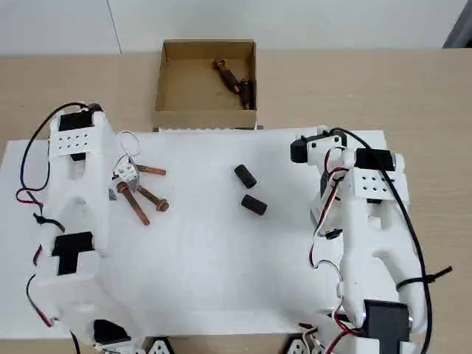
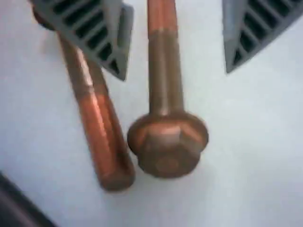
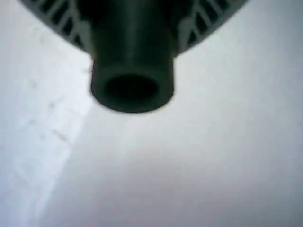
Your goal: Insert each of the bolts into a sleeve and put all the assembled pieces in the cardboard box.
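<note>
Copper bolt [image 2: 165, 94] lengthwise inside wide left end effector [image 2: 174, 73]; black sleeve [image 3: 132, 71], bore outward, tight in right end effector [image 3: 132, 23].

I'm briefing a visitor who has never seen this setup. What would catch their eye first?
Three copper bolts fanned beside the left arm stand out on the white mat, with the left arm's jaws open astride one. Two black sleeves lie mid-mat, a third sleeve sits clamped in the right arm's jaws, and two assembled pieces already lie in the cardboard box.
</note>
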Available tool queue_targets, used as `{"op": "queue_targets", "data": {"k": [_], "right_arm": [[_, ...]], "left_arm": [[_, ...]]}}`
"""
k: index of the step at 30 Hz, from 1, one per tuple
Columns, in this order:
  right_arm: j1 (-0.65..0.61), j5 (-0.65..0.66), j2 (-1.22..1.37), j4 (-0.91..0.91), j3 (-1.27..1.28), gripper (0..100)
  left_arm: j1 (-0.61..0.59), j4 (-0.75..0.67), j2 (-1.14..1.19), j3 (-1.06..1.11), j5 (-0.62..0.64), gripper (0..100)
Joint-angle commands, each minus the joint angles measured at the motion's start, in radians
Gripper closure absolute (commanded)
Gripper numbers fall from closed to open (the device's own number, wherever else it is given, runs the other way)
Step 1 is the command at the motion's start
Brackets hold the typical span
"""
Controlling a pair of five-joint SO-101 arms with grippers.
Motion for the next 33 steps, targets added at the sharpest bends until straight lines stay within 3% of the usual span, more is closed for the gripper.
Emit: {"op": "queue_targets", "data": {"k": [1,8,13,23,33], "right_arm": [[0.010,0.002,-0.042,-0.012,-0.003,99.1],[0.010,0.002,-0.042,-0.010,-0.003,99.1],[0.008,0.002,-0.042,-0.007,-0.003,99.1],[0.002,0.000,-0.051,-0.002,-0.011,99.1],[-0.058,-0.029,-0.437,0.110,-0.003,99.4]], "left_arm": [[0.000,-0.026,0.029,-0.030,-0.002,87],[-0.006,-0.044,0.114,-0.035,-0.002,88],[-0.008,-0.095,0.121,-0.035,-0.002,100],[0.006,-0.106,0.112,-0.038,-0.002,99],[0.092,0.146,0.110,-0.323,-0.002,99]]}}
